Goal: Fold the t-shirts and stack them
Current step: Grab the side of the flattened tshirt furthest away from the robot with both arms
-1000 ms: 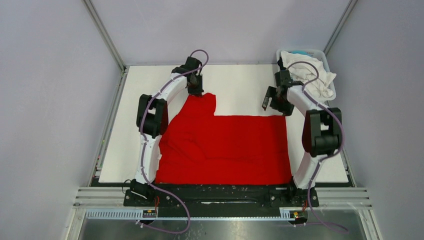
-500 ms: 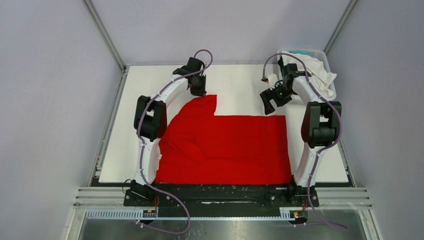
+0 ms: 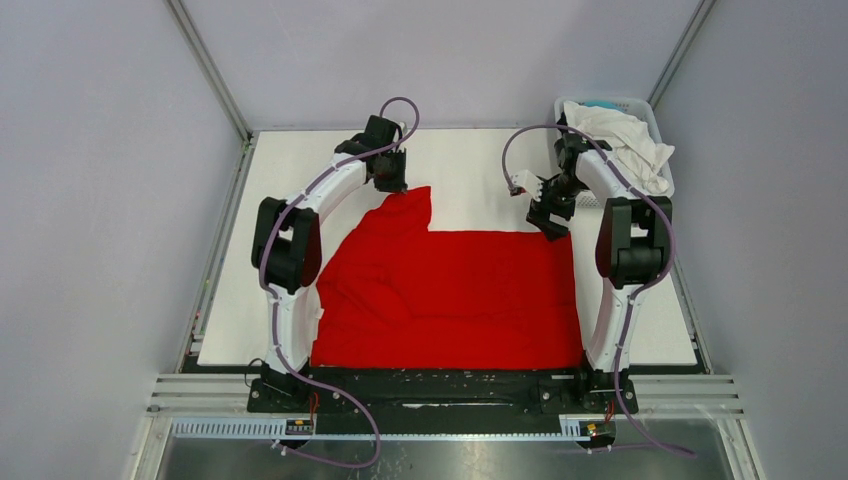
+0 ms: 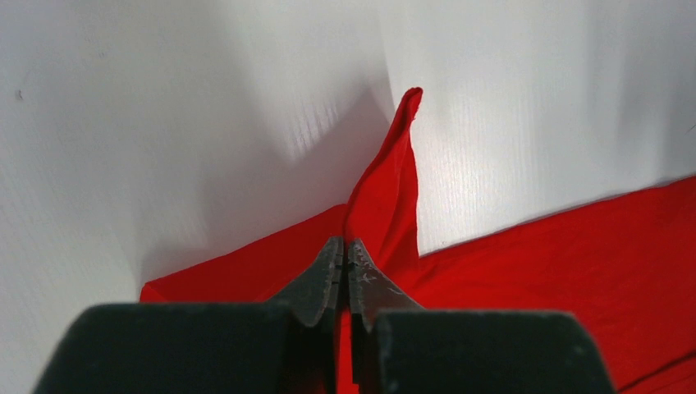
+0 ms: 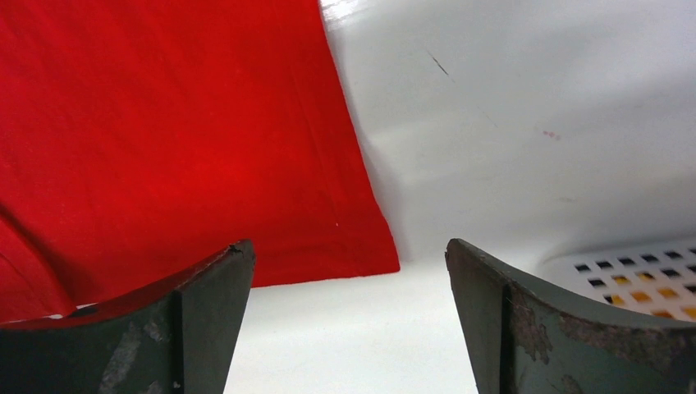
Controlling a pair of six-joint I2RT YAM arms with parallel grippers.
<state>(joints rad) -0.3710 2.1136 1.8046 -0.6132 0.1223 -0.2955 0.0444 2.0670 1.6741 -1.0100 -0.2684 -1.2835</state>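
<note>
Pinches the far left flap of the red t-shirt (image 3: 450, 290) in the tightly closed left gripper (image 3: 392, 186), holding a narrow peak of cloth up off the white table (image 3: 470, 165). Shows, from the left wrist, red fabric clamped at the meeting tips of that gripper (image 4: 345, 261) and rising to a point beyond them. Holds the right gripper (image 3: 548, 210) spread wide and empty over the shirt's far right corner. Frames that corner, from the right wrist, between the two parted fingers (image 5: 205, 304), with bare table beyond. Spreads the rest of the shirt flat across the near half of the table, rumpled on the left. Piles a white t-shirt (image 3: 625, 140) over a glimpse of turquoise cloth (image 3: 600, 103) in the white lattice basket (image 3: 661, 160) at the far right corner, just beside the right arm
</note>
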